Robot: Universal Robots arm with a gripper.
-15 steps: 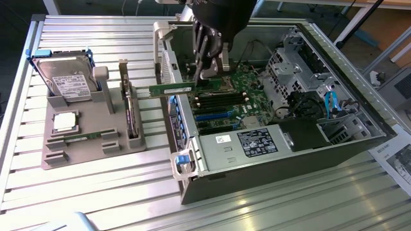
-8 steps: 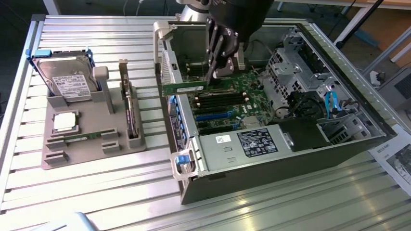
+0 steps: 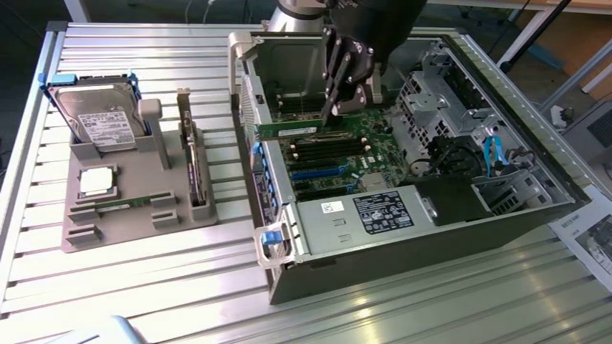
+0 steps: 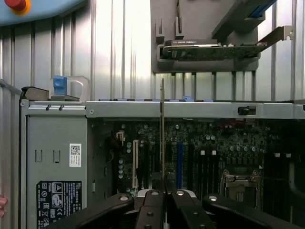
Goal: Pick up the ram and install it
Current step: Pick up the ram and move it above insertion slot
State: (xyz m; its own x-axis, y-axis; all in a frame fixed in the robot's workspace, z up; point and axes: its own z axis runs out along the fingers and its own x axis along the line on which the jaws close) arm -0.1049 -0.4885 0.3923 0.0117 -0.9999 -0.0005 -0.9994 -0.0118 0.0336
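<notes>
The hand (image 3: 340, 107) is above the open case (image 3: 535, 179), clamped on the ram (image 3: 287, 130). In the wrist view the two fingers (image 4: 151, 206) press on either face of the ram (image 4: 162, 133), which shows there edge-on as a thin line running away from the hand (image 4: 164, 207). The ram stands on its long edge over the motherboard (image 3: 359, 158), above the half of the case far from the power supply (image 3: 383, 211) and close to the black slots (image 3: 330, 149). It does not touch a slot but hangs above.

Beside the case, on the exterior view's left of it, a grey holder (image 3: 134, 215) sits on the slatted table (image 3: 143, 287). It carries a hard drive (image 3: 96, 118), a processor (image 3: 97, 180), a second green strip (image 3: 129, 204) set on edge, and a dark card (image 3: 191, 168) standing on edge. The wrist view shows that card (image 4: 214, 50) beyond the case wall.
</notes>
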